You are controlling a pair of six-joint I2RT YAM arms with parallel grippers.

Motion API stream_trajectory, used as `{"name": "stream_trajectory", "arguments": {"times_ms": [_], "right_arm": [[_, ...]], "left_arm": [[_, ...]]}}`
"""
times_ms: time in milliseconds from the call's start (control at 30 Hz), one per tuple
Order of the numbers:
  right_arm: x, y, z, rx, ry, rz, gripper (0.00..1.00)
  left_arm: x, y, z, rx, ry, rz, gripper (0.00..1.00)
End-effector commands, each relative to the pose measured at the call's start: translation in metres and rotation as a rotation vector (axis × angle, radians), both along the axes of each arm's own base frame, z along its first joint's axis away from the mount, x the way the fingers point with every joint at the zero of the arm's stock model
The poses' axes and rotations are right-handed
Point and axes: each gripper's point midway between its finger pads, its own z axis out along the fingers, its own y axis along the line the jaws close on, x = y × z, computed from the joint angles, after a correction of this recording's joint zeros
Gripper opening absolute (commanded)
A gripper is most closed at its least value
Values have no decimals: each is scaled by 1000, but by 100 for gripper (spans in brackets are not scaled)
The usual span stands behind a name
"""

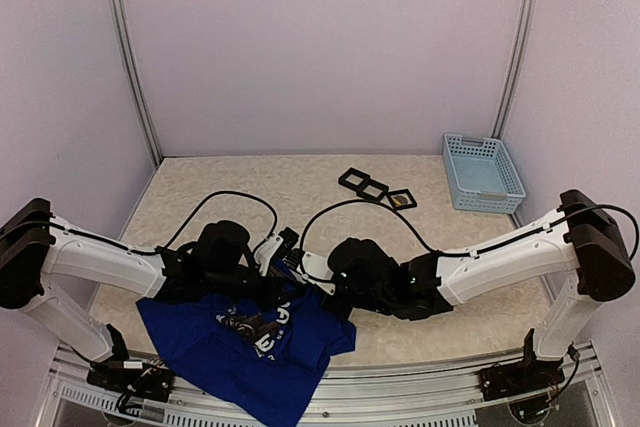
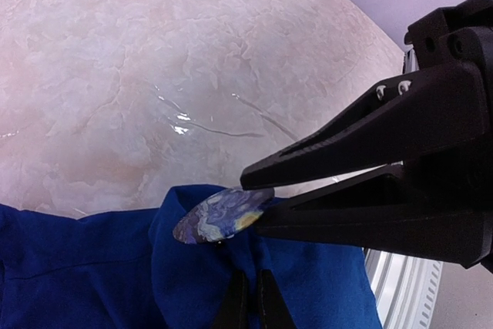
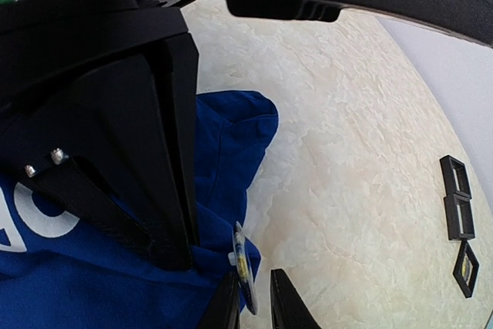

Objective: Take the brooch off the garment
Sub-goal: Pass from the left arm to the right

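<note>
The garment [image 1: 200, 337], a royal-blue T-shirt with white lettering, lies at the table's near edge. My left gripper [image 2: 248, 302] is shut on a raised fold of this cloth [image 2: 77, 267]. The brooch [image 2: 216, 217], an oval with a swirling blue and yellow pattern, stands off the top of that fold. My right gripper [image 2: 250, 204] comes in from the right with a finger on either side of the brooch's edge. In the right wrist view the brooch [image 3: 243, 263] shows edge-on between my right gripper's [image 3: 253, 306] fingers, beside the left gripper's black fingers [image 3: 154, 213]. From above, both grippers [image 1: 295, 285] meet over the shirt.
Three black square frames [image 1: 375, 187] lie in a row at the back of the table, also in the right wrist view [image 3: 456, 206]. A light blue basket [image 1: 483, 172] stands at the back right. The shirt's lower part hangs over the front rail [image 1: 400, 387].
</note>
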Motion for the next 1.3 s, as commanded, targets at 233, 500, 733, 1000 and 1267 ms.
{"name": "stream_trajectory", "arguments": {"times_ms": [233,500,733,1000,1267], "right_arm": [[3,1,-11,-43,0,-15,12],[3,0,-9,-35,-5,-20,1],[4,-5,6,42,-31,-37,0],[-6,-19,42,238,-63,-13,0],[-29,-26,74,414,-65,99,0]], "left_arm": [[-5,-4,12,-14,-33,-28,0],[-6,-5,11,-13,-33,-31,0],[-4,0,13,-5,-47,-8,3],[3,14,26,-2,-105,50,40],[-3,26,55,-69,-206,46,82]]}}
